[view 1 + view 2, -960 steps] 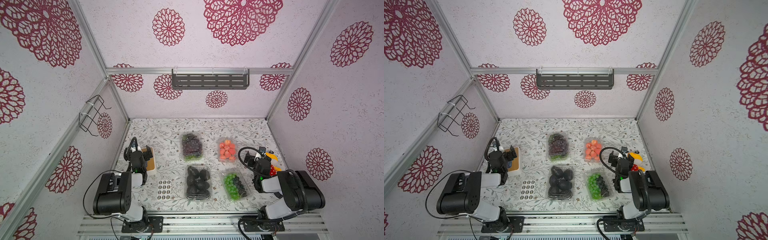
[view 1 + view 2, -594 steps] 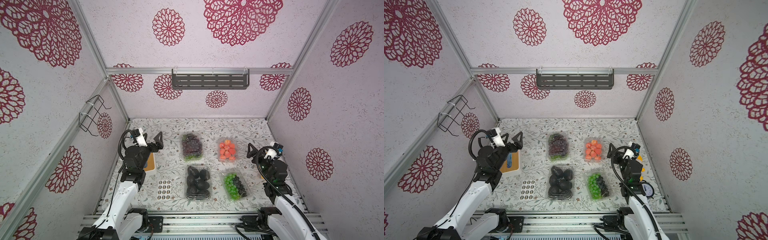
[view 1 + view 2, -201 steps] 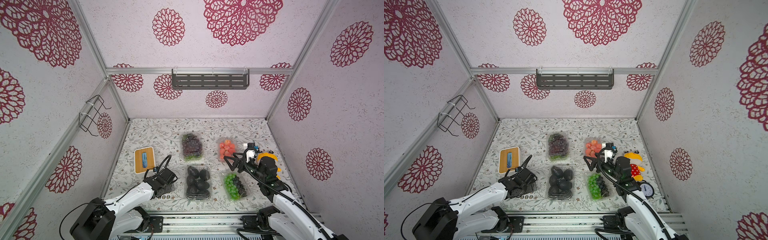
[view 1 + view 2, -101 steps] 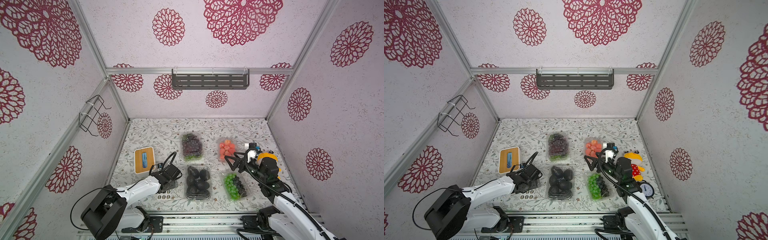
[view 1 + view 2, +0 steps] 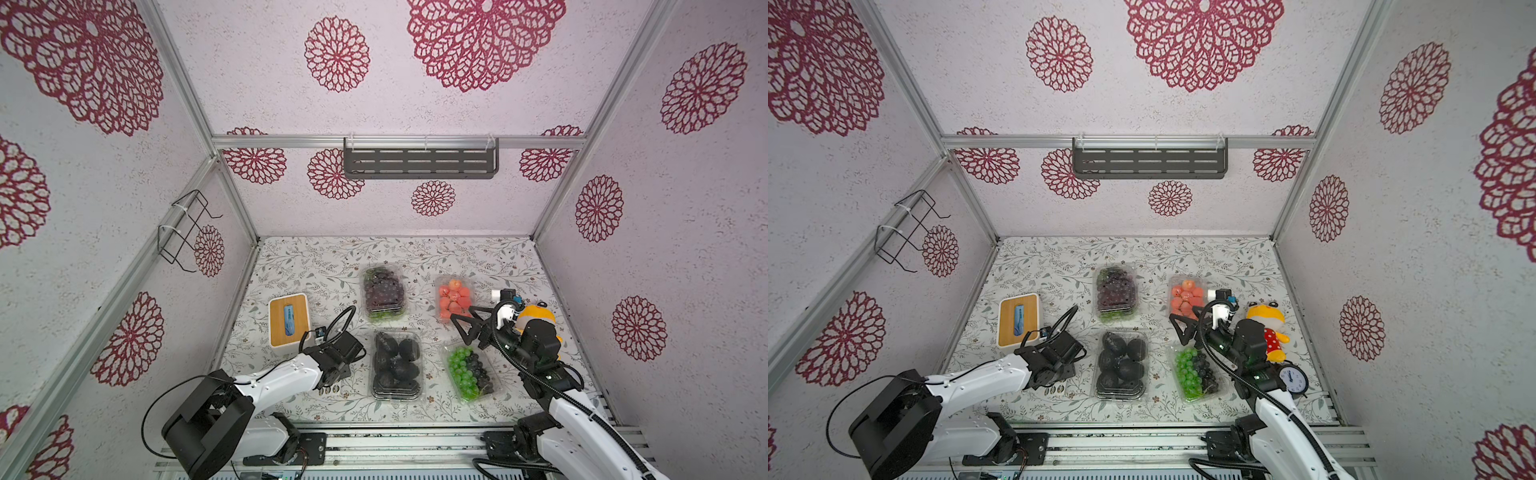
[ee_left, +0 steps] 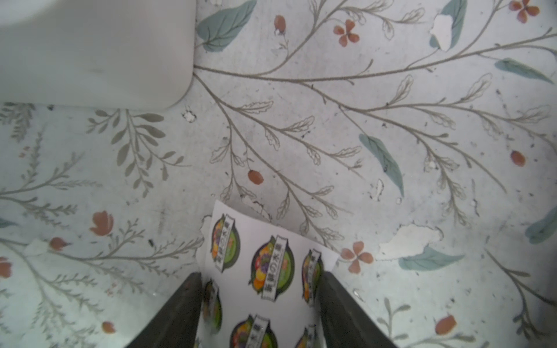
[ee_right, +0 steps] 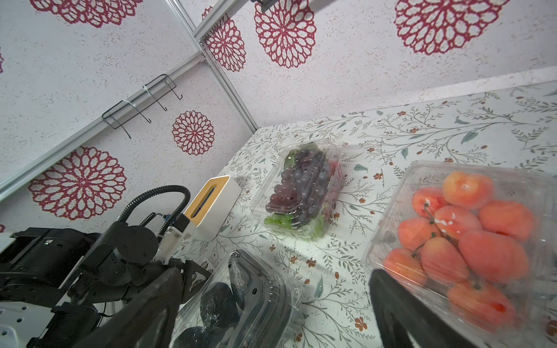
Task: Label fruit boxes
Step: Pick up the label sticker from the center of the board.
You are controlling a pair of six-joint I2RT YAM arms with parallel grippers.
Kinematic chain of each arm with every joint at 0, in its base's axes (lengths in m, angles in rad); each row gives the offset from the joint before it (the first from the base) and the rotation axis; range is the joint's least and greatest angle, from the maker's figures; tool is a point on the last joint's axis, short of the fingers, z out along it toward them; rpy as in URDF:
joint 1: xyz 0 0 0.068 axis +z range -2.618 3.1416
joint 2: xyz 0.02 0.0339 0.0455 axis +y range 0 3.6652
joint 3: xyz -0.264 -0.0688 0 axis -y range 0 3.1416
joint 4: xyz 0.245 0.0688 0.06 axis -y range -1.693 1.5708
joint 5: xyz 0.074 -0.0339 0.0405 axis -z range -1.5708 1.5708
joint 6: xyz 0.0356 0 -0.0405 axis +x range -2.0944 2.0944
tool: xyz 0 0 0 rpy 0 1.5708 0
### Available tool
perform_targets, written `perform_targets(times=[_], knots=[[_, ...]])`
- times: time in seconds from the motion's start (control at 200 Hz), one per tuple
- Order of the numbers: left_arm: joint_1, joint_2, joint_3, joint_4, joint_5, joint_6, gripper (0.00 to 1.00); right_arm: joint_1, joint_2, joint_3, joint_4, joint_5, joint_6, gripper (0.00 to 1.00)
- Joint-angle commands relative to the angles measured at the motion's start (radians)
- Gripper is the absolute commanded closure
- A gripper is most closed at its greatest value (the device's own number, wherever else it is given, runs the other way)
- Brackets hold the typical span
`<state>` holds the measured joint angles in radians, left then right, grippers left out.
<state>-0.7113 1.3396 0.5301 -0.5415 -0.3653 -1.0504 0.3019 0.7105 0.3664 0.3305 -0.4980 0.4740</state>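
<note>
Four clear fruit boxes lie on the floral table: purple grapes (image 5: 383, 293), orange-red fruits (image 5: 455, 298), black fruits (image 5: 395, 363) and green-and-black grapes (image 5: 471, 372). Left of the black fruits, my left gripper (image 6: 259, 274) points down at the white sticker sheet (image 6: 265, 256). Its fingers press both side edges of the sheet, which bows up between them. The arm hides most of the sheet in both top views; only a strip of stickers (image 5: 1054, 390) shows. My right gripper (image 5: 459, 328) hangs open and holds nothing, between the orange-red fruits (image 7: 470, 235) and the green-and-black grapes.
A white box with a wooden lid (image 5: 289, 320) stands by the left wall, close behind the left wrist. A yellow plush toy (image 5: 1266, 320) and a small clock (image 5: 1292, 378) sit at the right edge beside the right arm. A dark shelf (image 5: 419, 163) hangs on the back wall.
The left gripper has slid over the sticker sheet toward the black fruit box, and its jaws have narrowed onto the sheet's edges. The right arm has risen and moved sideways.
</note>
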Motion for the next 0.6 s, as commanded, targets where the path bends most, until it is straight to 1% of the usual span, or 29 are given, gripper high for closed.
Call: perform_targets(times=[0.0,0.04,0.185,0.215,0.255,0.325,0.46,0.59], knots=[[-0.014,0.070,-0.048,-0.035,0.136,-0.012,0.44,0.004,-0.019,0.005,0.019,0.006,0.015,0.01],[-0.014,0.058,-0.045,-0.007,0.143,0.008,0.49,0.005,-0.016,0.003,0.027,-0.002,0.019,0.01],[-0.015,-0.032,-0.028,0.058,0.136,0.056,0.50,0.006,0.020,0.003,0.048,-0.030,0.039,0.02],[-0.016,-0.056,-0.030,0.067,0.135,0.062,0.52,0.006,0.026,0.002,0.056,-0.037,0.044,0.02],[-0.016,-0.091,-0.027,0.071,0.129,0.069,0.60,0.008,0.035,0.002,0.067,-0.047,0.053,0.03],[-0.016,-0.150,-0.027,0.078,0.116,0.083,0.64,0.014,0.047,0.002,0.089,-0.061,0.071,0.03],[-0.013,-0.245,-0.030,0.086,0.091,0.107,0.66,0.054,0.066,0.006,0.120,-0.079,0.094,0.04],[-0.013,-0.295,-0.007,0.092,0.078,0.137,0.66,0.125,0.096,0.019,0.141,-0.058,0.104,0.06]])
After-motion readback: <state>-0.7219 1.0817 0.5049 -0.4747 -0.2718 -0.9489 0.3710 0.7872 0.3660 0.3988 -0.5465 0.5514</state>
